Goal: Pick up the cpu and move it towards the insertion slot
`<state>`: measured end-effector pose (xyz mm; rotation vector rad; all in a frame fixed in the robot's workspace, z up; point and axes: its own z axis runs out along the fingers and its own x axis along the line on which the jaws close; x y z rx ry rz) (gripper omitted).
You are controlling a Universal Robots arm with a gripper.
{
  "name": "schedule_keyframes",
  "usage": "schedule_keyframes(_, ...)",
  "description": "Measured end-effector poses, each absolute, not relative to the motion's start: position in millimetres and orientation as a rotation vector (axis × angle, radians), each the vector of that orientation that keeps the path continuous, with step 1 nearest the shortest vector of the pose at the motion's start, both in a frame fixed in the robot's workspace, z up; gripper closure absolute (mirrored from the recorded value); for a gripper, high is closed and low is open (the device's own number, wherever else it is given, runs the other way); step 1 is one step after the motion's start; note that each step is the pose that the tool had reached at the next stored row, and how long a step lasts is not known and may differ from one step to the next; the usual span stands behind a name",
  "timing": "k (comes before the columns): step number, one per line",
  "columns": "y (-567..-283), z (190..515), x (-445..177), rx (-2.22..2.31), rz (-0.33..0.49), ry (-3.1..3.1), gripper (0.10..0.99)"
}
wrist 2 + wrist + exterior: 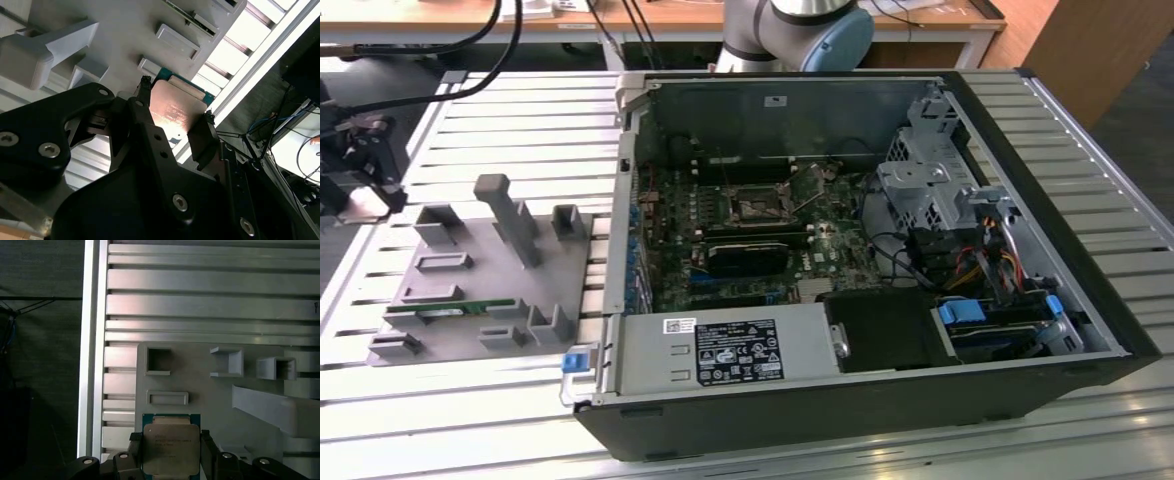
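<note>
Cpu: a small flat square (171, 447) with a dull silvery metal lid, rounded at the corners, set on a green board that shows as a thin rim. In the second wrist view (176, 107) the lid has a warm, brushed sheen.
Gripper: matt black, built of angular links with bright screw heads (175, 122). Its two fingers (206, 447) press on opposite edges of the cpu and pinch it, so the gap between them is just the chip's width.
Where the cpu is: in the gripper's grasp, over the tray near its edge, just beside a shallow oblong recess. Whether it touches the tray cannot be told.
Tray: grey matt plastic (200, 380), moulded with square and oblong pockets, open-sided boxes and a long slanting post. In the exterior view it lies on the worktop at the exterior view's left of the computer case.
Memory stick: a thin green strip (447, 310) lying in one of the tray's slots.
Worktop: pale ribbed aluminium slats (520, 110), lightly reflective.
Computer case: a black box (854, 420) lying on its side with the panel off, bare grey metal inside.
Motherboard: a green board (827, 265) crowded with dark parts and cables.
Insertion slot: a small dark square framed in silvery metal (758, 205) on the motherboard, well apart from the cpu.
Power supply: a silvery-grey metal box with a printed label (720, 355), against the case's near wall.
</note>
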<state>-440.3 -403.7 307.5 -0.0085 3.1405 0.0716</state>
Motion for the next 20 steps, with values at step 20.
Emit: schedule_keyframes(20, -404, 335, -440, -0.008, 0.072, 3.14, 0.545)
